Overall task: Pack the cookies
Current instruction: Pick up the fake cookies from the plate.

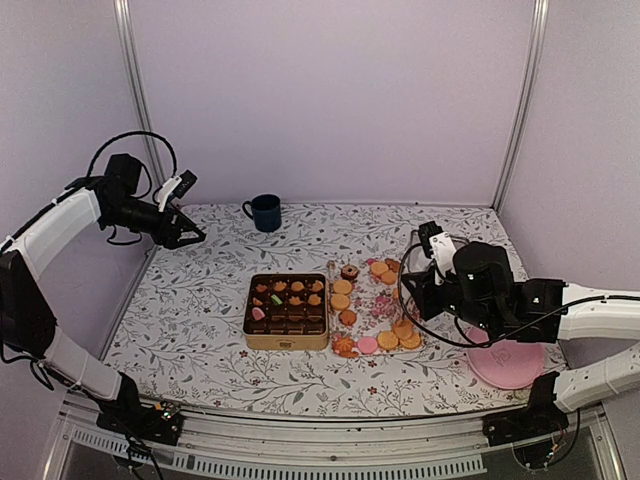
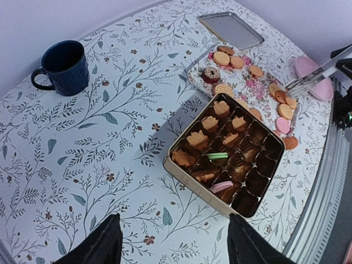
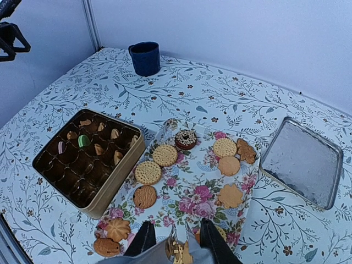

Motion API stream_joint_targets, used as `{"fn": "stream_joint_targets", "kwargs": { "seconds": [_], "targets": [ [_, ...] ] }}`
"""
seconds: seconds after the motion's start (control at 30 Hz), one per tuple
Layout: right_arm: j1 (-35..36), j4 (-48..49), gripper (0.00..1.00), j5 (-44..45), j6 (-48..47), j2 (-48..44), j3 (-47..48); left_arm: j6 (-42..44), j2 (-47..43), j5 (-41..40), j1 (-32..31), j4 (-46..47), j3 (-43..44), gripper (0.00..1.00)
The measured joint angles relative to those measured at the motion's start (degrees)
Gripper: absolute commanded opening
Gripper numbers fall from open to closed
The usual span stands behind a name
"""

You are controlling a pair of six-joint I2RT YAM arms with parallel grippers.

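Note:
A gold tin with brown cups holds several golden cookies, plus a pink one and a green one. More cookies lie on a floral tray to the tin's right, among them a dark doughnut-shaped one. My right gripper is shut on metal tongs over the tray's near end. A golden cookie seems pinched between the tongs' tips. My left gripper is open and empty, high over the table's left side.
A dark blue mug stands at the back. The silver tin lid lies right of the tray. A pink plate sits at the front right, under my right arm. Walls enclose the table on three sides.

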Motion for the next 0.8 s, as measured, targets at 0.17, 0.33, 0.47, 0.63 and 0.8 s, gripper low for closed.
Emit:
{"fn": "stream_joint_targets", "kwargs": {
  "seconds": [0.17, 0.33, 0.47, 0.63, 0.8],
  "targets": [
    [0.00, -0.13, 0.00, 0.00, -0.04, -0.04, 0.07, 0.17, 0.00, -0.15, 0.02, 0.00, 0.00, 0.65],
    [0.00, -0.90, 0.25, 0.31, 0.00, -0.28, 0.04, 0.22, 0.00, -0.22, 0.02, 0.00, 0.00, 0.65],
    [-0.02, -1.55, 0.34, 1.53, 0.22, -0.37, 0.04, 0.22, 0.00, -0.22, 0.02, -0.02, 0.00, 0.65],
    [-1.01, -2.14, 0.37, 2.14, 0.59, -0.39, -0.28, 0.22, 0.00, -0.22, 0.00, 0.00, 0.00, 0.65],
    [-2.51, -2.16, 0.37, 2.10, 0.96, -0.46, -1.27, 0.22, 0.00, -0.22, 0.00, 0.00, -0.02, 0.65]
  ]
}}
